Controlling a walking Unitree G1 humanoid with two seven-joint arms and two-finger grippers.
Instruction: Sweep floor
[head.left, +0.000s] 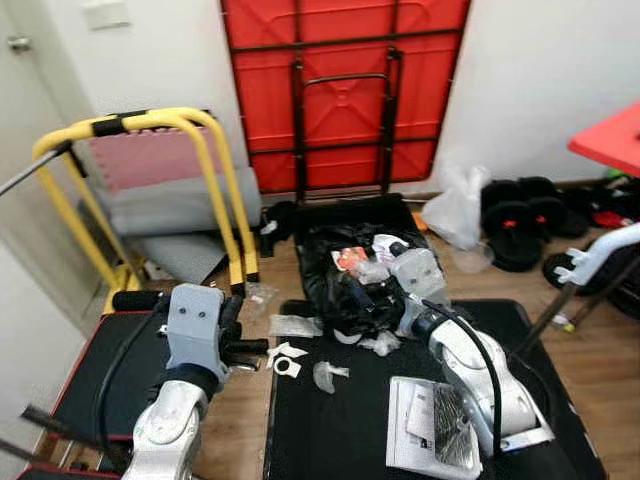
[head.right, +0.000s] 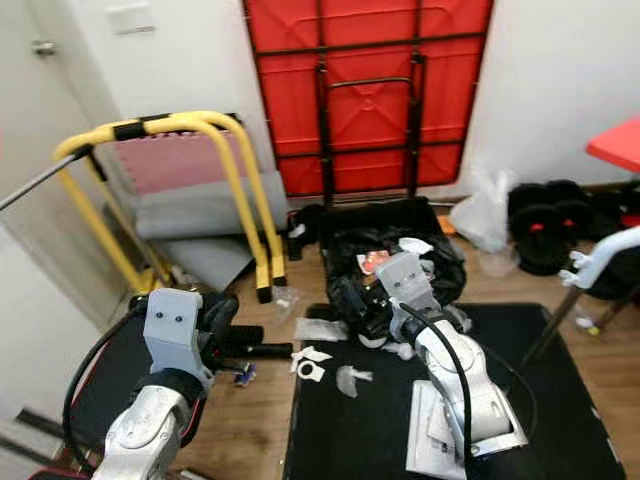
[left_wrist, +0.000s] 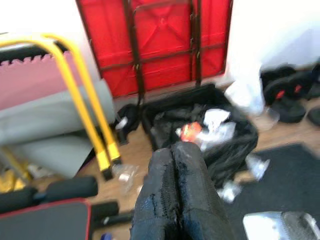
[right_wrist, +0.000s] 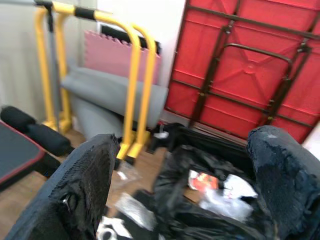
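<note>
An open black rubbish bag (head.left: 345, 250) lies on the wood floor, holding a red-and-white wrapper (head.left: 350, 258) and clear plastic. Loose litter lies in front of it: a clear plastic scrap (head.left: 295, 325), white paper bits (head.left: 287, 352) and another clear piece (head.left: 328, 373) on the black mat (head.left: 340, 430). My right gripper (head.left: 368, 300) hovers at the bag's near edge, open, with nothing between its fingers (right_wrist: 90, 170). My left gripper (head.left: 248, 348) is shut and empty, well above the floor left of the paper bits; its fingertips (left_wrist: 172, 155) are pressed together.
A flat packet of papers (head.left: 430, 425) lies on the mat beside my right arm. A yellow frame (head.left: 215, 170), grey rolled mats (head.left: 170, 210) and a black bench (head.left: 100, 375) crowd the left. A red folded table (head.left: 345, 90) leans on the wall. A white bag (head.left: 458, 212) and dumbbells (head.left: 520, 225) sit right.
</note>
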